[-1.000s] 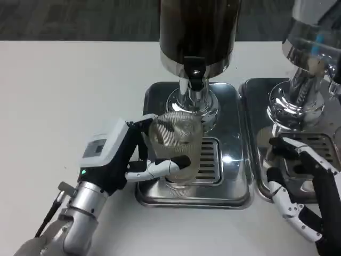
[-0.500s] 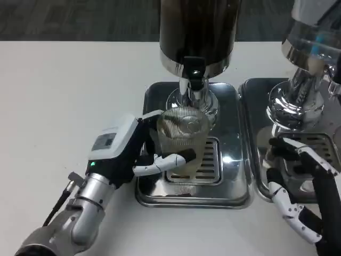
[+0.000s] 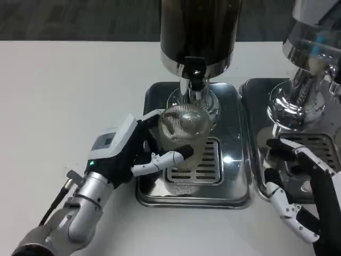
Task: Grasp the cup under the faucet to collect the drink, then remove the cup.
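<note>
- Two hands sit near: the right hand (image 3: 301,200) rests with fingers spread and empty at the near right, beside the second drip tray (image 3: 254,160), seemingly waiting.
- Farther in, the left hand (image 3: 139,153) wraps the ribbed cup (image 3: 184,136) from its left, holding it above the drip tray (image 3: 234,186).
- Farthest, the faucet (image 3: 193,80) sits just over the cup's mouth, so drink would fall inside.

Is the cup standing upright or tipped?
Upright: the cup, held by the left hand, stands with its mouth up.
</note>
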Controlling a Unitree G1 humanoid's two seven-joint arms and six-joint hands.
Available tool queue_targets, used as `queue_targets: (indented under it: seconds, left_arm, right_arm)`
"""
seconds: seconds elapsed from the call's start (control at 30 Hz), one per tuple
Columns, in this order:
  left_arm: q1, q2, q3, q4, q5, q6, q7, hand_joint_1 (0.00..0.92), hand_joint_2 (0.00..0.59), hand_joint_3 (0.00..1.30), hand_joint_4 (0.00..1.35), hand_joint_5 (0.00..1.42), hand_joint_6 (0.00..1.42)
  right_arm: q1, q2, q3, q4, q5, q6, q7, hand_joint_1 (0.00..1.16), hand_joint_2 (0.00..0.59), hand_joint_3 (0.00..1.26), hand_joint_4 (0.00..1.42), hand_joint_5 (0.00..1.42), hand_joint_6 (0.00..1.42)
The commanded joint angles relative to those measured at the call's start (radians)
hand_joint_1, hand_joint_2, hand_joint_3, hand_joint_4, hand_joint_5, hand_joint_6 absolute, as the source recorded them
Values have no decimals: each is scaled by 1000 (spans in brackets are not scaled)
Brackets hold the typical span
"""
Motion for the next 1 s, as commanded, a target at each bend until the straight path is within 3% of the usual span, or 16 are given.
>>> queue_targets:
  seconds: [0.03, 0.4, 0.67, 0.9, 1.0]
  left_arm:
    - [7, 7, 11, -18, -28, -22, -43, 102, 96, 334, 473, 755, 1003]
    - [33, 7, 12, -56, -65, -63, -133, 102, 96, 333, 495, 773, 987]
    - [49, 10, 7, -93, -53, -49, -120, 105, 102, 317, 472, 769, 963]
    - [43, 27, 23, -90, -60, -8, -132, 51, 79, 166, 217, 552, 692]
    - [43, 34, 26, -97, -56, 11, -132, 34, 79, 138, 176, 493, 598]
  right_arm:
    - [-8, 4, 2, 8, 2, -5, -6, 341, 427, 347, 376, 356, 469]
    - [-22, 1, 1, 23, 2, -7, -8, 346, 435, 348, 376, 356, 469]
    - [-29, -1, 2, 32, 5, -9, -5, 349, 437, 348, 376, 356, 469]
    - [-25, 3, 3, 32, 7, -11, -7, 351, 437, 352, 376, 356, 469]
    - [-24, 3, 5, 32, 8, -12, -6, 351, 437, 356, 376, 356, 469]
